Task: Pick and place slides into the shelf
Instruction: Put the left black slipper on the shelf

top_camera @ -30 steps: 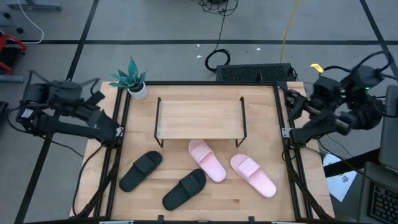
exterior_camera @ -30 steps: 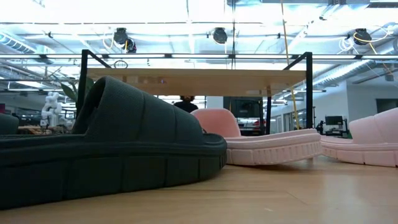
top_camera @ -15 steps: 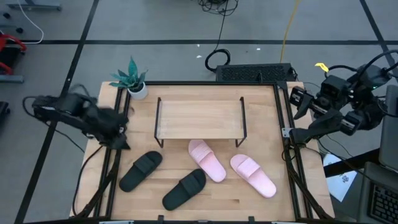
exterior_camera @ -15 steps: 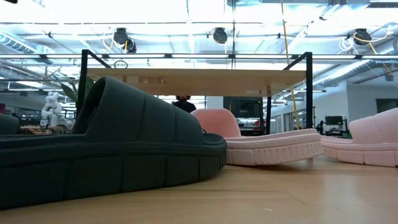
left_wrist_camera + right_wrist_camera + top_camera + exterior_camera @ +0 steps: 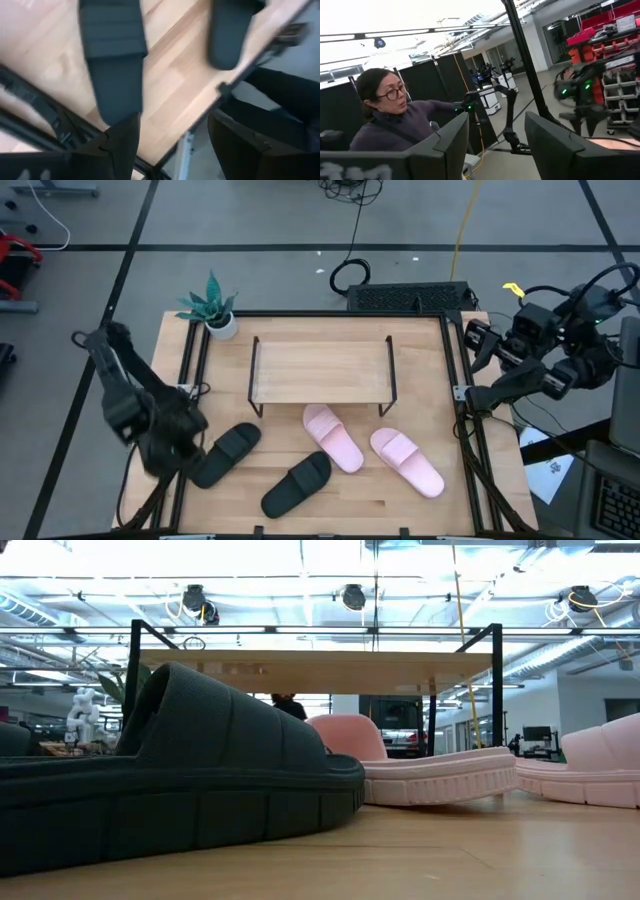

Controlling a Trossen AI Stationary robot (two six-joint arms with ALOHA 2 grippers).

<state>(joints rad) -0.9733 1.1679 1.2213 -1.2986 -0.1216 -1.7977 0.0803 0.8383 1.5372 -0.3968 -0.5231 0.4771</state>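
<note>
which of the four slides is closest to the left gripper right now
The black slide farthest left, lying just beside the left gripper. The other black slide and both pink slides lie farther right.

Two matte black slides (image 5: 226, 454), two pale pink slides (image 5: 333, 438), light wooden shelf (image 5: 322, 370).

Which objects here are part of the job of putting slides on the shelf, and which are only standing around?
Belong to the job:
- black slides
- pink slides
- shelf
- left gripper, nearest black slide
- right gripper, at table's edge

Just there:
- potted plant
- person beyond table
</note>
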